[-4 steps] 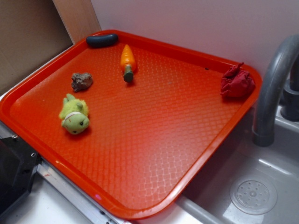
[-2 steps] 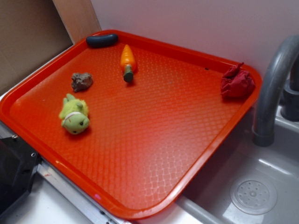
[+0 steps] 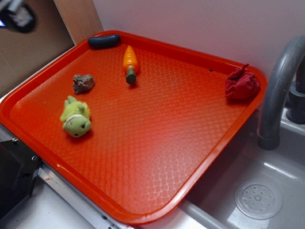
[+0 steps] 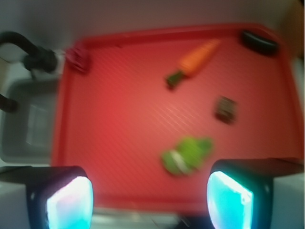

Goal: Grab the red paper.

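The red paper (image 3: 242, 83), a dark crimson wrinkly wad with a pointed tuft, lies in the far right corner of the orange-red tray (image 3: 143, 143). The blurred wrist view shows it small at the tray's upper left corner (image 4: 78, 58), beside the faucet. My gripper (image 4: 150, 200) is high above the tray's near edge, open, with nothing between its two glowing pads (image 4: 70, 200). In the exterior view only a blurred dark part of the arm (image 3: 16, 14) shows at the top left corner, far from the paper.
On the tray lie a green plush toy (image 3: 76, 118), a brown rock (image 3: 83, 82), an orange toy carrot (image 3: 130, 62) and a black oblong piece (image 3: 104, 41). A grey faucet (image 3: 279, 90) rises right of the tray over a sink (image 3: 259, 198).
A blurred part of the arm has come into the exterior view at the top left corner. Nothing on the tray has moved.
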`<state>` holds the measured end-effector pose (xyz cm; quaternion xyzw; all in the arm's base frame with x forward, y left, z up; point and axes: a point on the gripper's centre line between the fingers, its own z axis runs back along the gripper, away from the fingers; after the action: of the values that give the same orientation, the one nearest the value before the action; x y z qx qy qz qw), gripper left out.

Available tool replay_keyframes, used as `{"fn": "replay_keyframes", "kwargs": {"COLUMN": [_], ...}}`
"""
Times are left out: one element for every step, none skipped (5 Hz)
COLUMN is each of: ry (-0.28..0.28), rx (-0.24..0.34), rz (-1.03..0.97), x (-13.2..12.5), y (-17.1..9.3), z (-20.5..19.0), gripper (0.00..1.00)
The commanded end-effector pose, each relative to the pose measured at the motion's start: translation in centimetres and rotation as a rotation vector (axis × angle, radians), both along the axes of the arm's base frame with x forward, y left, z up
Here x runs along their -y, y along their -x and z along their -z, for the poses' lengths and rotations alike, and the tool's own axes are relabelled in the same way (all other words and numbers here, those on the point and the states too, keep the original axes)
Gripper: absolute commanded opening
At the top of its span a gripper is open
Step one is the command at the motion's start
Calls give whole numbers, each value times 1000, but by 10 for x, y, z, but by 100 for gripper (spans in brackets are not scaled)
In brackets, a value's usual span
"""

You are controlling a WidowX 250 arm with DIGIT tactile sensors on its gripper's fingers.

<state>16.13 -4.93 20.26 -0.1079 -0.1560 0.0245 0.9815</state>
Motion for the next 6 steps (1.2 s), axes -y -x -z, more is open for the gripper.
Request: {"fn": "replay_keyframes", "kwargs": {"ry": [89, 143, 130, 121, 86, 70], "rx": [102, 106, 92, 85, 80, 69], "rz": [190, 264, 315, 336, 374, 381], "x": [42, 58, 79, 90, 109, 120], "y": [-64, -102, -118, -134, -144, -154], "z": [34, 54, 67, 76, 87, 96], "gripper": [100, 100, 100, 100, 100, 100]}}
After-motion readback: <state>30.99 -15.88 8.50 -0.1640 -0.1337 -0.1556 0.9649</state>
